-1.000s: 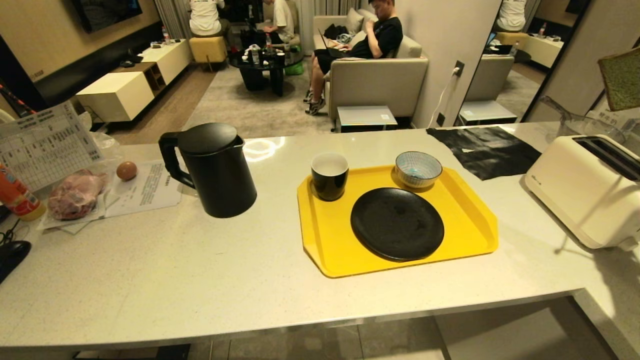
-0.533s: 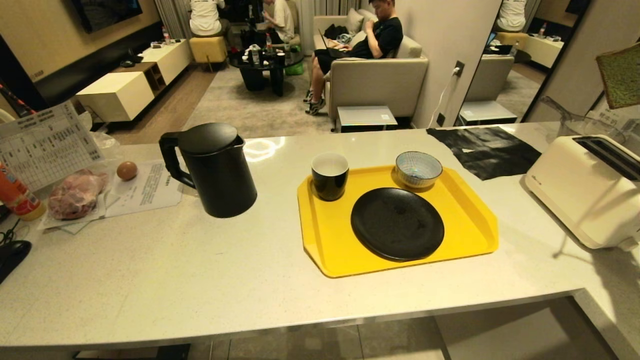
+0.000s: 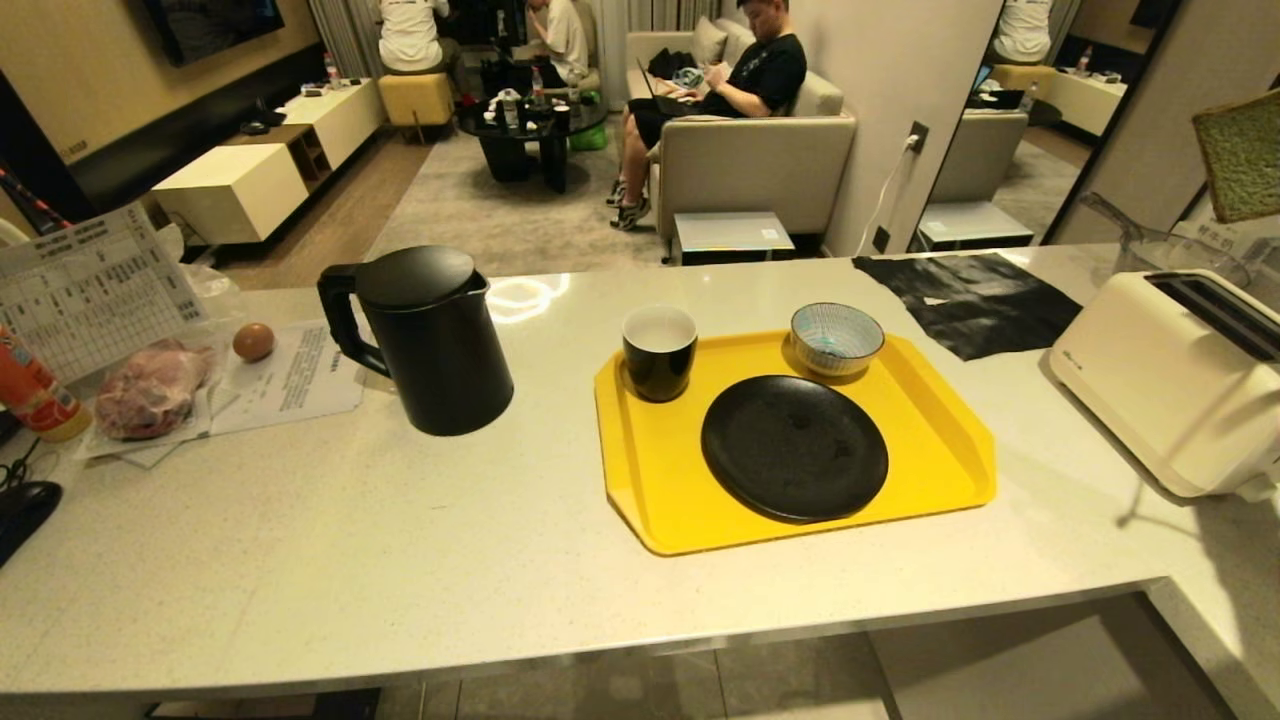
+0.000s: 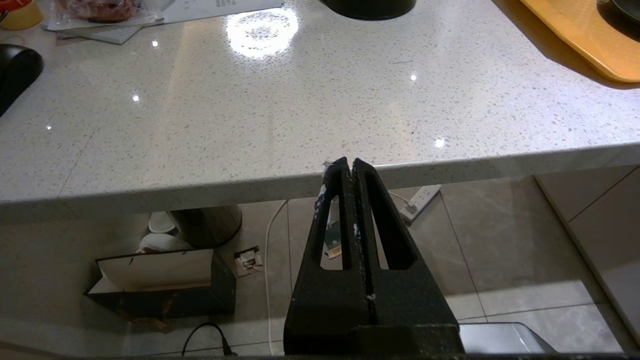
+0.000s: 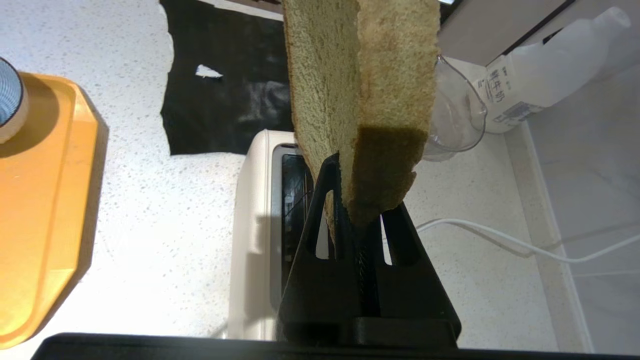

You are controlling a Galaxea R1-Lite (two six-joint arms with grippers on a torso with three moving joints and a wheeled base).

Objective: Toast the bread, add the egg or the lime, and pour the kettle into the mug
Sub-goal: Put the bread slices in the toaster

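Step in hand: toasting; pale green slice of bread with thin tan crust (image 5: pixel 360 95) carried on edge above the cream-white two-slot toaster (image 3: pixel 1170 380), not yet in a slot.
Right end effector (image 5: pixel 350 210): clamped on the bread's lower edge, at the upper right of the head frame.
Left end effector (image 4: pixel 350 167): fingers pressed together on nothing, parked above the tabletop's near edge.
Next move, as judged: lining the slice up with an open slot, lowering it straight, then letting go; a tilted slice would likely catch the slot rim.
Waiting items: small orange-brown egg (image 3: pixel 253 341) at left on papers; tall matte black kettle (image 3: pixel 425 340) left of centre; glossy black mug with white inside (image 3: pixel 659 352) on the yellow plastic tray (image 3: pixel 960 460).
Surface: pale speckled stone tabletop (image 3: pixel 400 560), glossy with lamp glare.
Room: lounge beyond, with a grey sofa (image 3: pixel 750 160) and seated people.
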